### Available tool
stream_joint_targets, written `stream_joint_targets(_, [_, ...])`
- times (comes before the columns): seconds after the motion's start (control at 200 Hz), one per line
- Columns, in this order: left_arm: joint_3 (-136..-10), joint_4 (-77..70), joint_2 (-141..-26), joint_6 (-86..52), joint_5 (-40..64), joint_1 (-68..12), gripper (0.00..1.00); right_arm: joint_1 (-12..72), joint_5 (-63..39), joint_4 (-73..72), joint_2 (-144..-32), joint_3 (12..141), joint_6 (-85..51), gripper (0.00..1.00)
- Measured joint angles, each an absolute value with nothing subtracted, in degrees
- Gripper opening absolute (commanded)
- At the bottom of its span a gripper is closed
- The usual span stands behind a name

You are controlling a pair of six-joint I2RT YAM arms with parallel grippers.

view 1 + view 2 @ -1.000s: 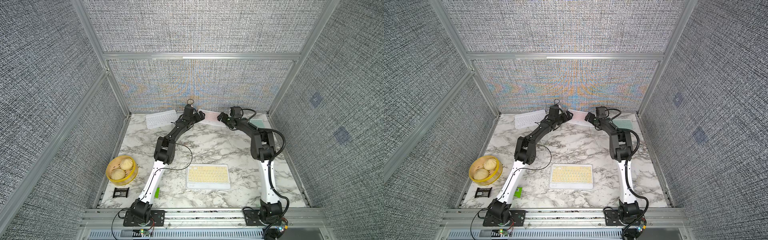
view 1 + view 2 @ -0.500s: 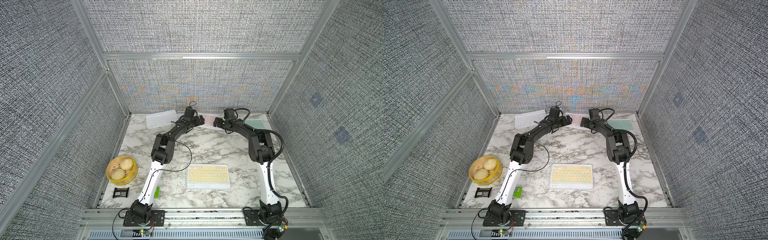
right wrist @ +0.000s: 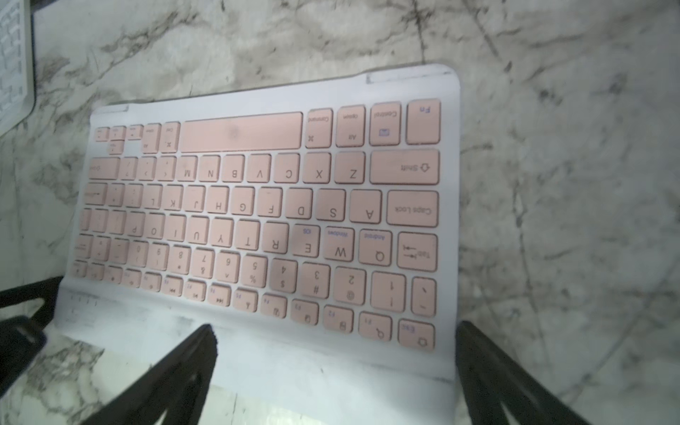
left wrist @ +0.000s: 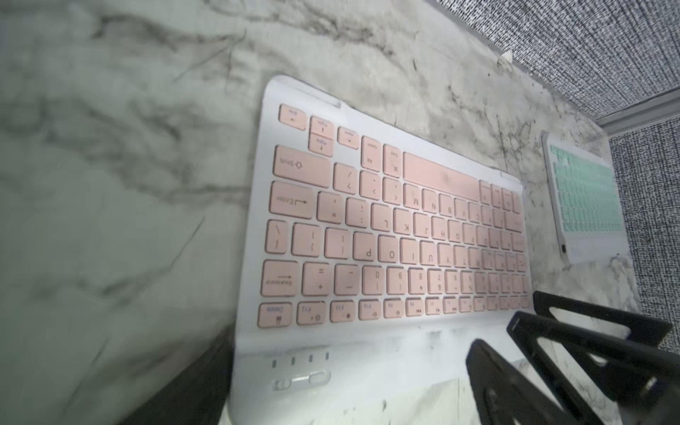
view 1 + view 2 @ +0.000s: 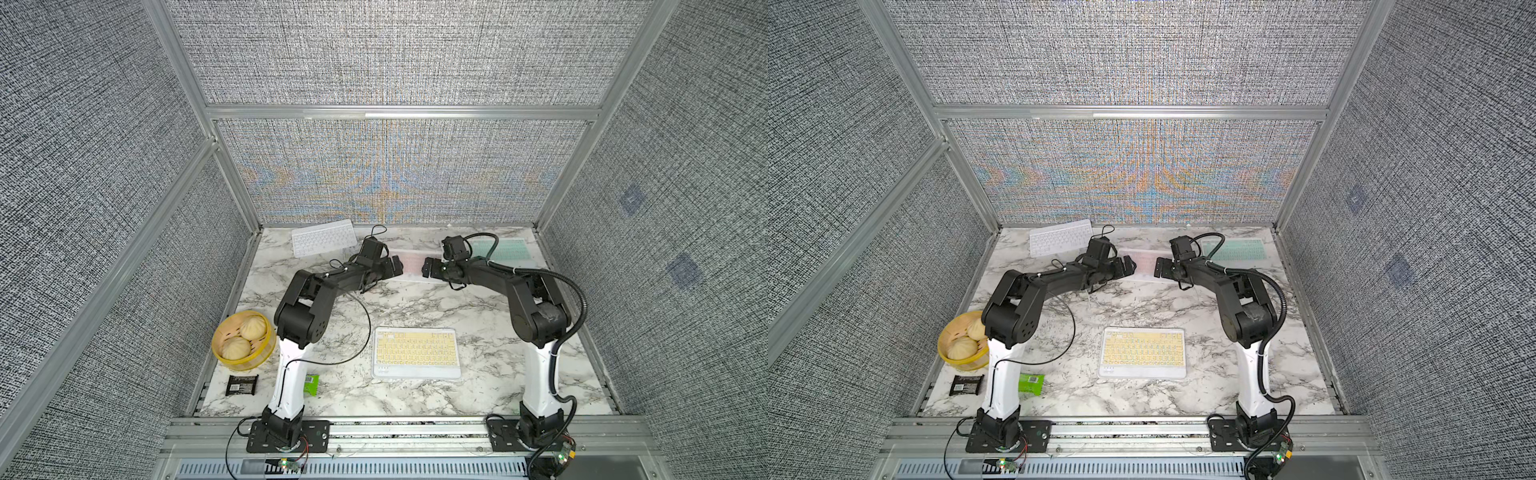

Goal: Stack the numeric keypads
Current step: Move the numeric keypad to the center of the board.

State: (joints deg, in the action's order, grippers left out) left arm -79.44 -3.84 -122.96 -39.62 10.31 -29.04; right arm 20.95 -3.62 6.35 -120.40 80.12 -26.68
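Keyboards, four in view, lie flat and apart on the marble table (image 5: 478, 299). Pink-keyed keyboard (image 5: 412, 266), white-framed and keys up, sits at the far middle of the table between the two grippers. Left gripper (image 5: 397, 266) stands at its left end and right gripper (image 5: 428, 266) at its right end; the two face each other across it in both top views. Both pairs of jaws stand wide apart and neither holds anything.

Right wrist view: one of the black fingers (image 3: 176, 371) hangs over the keyboard's bare white strip beside the function-key row, and the other lies just past the corner with the Esc key. Whether either touches the frame cannot be told. Left wrist view: that gripper's fingers show beside the same white strip, partly over marble.

White-keyed keyboard (image 5: 323, 237) lies at the far left near the back wall, slightly turned. Mint-green keyboard (image 5: 500, 249) lies at the far right. Pale-yellow keyboard (image 5: 415, 353) lies near the front, midway between the two arm bases. Bun basket (image 5: 243, 340), black packet (image 5: 242, 384) and green packet (image 5: 311, 383) lie at the front left, beside the left arm.
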Motion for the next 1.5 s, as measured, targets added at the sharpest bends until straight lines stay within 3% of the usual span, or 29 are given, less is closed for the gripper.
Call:
stream_joint_targets(0.21, [-62.52,-8.47,-111.50,-42.96,9.26,-29.82,0.99,24.43,-4.47,1.08,-114.43,69.89,-27.03,0.98])
stream_joint_targets(0.415, [-54.94,-7.25,-103.85,-44.16,9.65,-30.68,0.99,25.50,-6.96,0.78,-108.05,62.30,-29.36,0.98])
stream_joint_targets(0.715, [-54.76,-1.15,-99.44,-41.50,5.34,-31.00,0.99,25.52,-7.73,6.66,-106.06,63.18,-32.86,0.98])
stream_joint_targets(1.075, [-59.88,8.71,-103.85,-39.03,-0.21,-30.94,0.99,25.32,-4.82,4.97,-109.12,65.47,-35.59,0.98])
stream_joint_targets(1.501, [-59.57,2.74,-106.69,-40.66,2.17,-32.08,0.99,30.44,1.54,-5.82,-112.33,63.22,-37.19,0.98])
